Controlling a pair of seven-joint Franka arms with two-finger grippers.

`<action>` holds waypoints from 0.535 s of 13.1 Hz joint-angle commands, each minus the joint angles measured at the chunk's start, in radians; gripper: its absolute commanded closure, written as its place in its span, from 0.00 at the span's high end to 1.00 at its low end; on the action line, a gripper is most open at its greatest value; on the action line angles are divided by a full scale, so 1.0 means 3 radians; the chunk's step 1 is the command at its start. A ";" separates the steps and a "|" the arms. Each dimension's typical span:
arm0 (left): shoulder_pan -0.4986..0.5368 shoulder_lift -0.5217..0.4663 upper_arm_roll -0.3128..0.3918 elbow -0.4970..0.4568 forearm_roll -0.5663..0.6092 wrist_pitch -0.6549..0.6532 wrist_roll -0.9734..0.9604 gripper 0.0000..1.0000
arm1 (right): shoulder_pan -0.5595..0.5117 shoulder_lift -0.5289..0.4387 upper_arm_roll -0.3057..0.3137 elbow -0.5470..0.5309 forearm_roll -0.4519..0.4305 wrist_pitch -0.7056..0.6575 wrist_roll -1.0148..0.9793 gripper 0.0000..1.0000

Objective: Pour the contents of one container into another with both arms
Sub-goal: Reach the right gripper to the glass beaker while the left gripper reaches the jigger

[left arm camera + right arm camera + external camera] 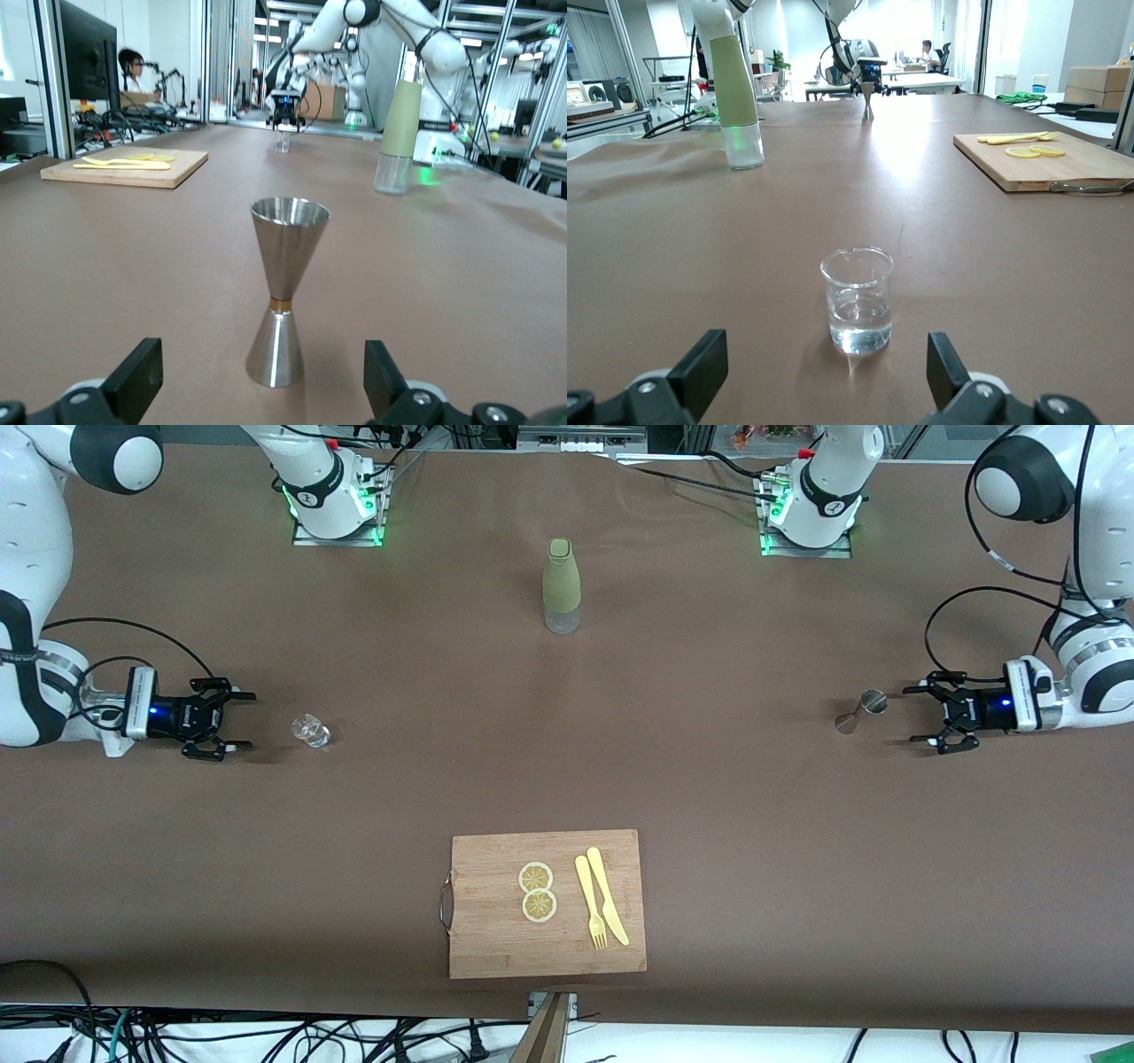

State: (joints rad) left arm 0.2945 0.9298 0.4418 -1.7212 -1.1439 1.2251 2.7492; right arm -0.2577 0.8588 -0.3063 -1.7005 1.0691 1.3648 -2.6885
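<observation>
A small clear glass beaker [311,732] [858,299] with some clear liquid stands on the brown table toward the right arm's end. My right gripper [237,721] [824,376] is open, low over the table, just short of the beaker. A steel double-cone jigger [861,710] [283,288] stands upright toward the left arm's end. My left gripper [914,714] [263,381] is open beside it, its fingers apart just short of the jigger.
A green bottle with a clear base [561,585] stands mid-table near the robots' bases. A wooden cutting board [483,939] lies near the front camera, carrying two lemon slices [537,892] and a yellow fork and knife [601,906].
</observation>
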 commanded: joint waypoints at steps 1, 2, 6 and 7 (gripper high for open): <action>-0.0025 0.0152 -0.0045 -0.0005 -0.0104 -0.0116 0.0810 1.00 | -0.0020 0.0113 0.0049 0.0044 0.0133 -0.0040 -0.0058 1.00; -0.0025 0.0173 -0.0112 -0.0010 -0.0104 -0.0126 0.0888 1.00 | -0.0020 0.0174 0.0095 0.0049 0.0184 -0.0039 -0.0098 1.00; -0.0061 0.0245 -0.0240 -0.0005 -0.0211 -0.0121 0.0894 1.00 | -0.0010 0.0282 0.0233 0.0059 0.0286 0.0068 -0.0165 1.00; -0.0061 0.0245 -0.0250 -0.0005 -0.0221 -0.0121 0.0899 1.00 | -0.0010 0.0297 0.0269 0.0054 0.0347 0.0113 -0.0165 1.00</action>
State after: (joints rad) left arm 0.2877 0.9801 0.3604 -1.7198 -1.1923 1.1985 2.7827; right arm -0.2570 0.9344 -0.2422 -1.6975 1.1417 1.3840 -2.7109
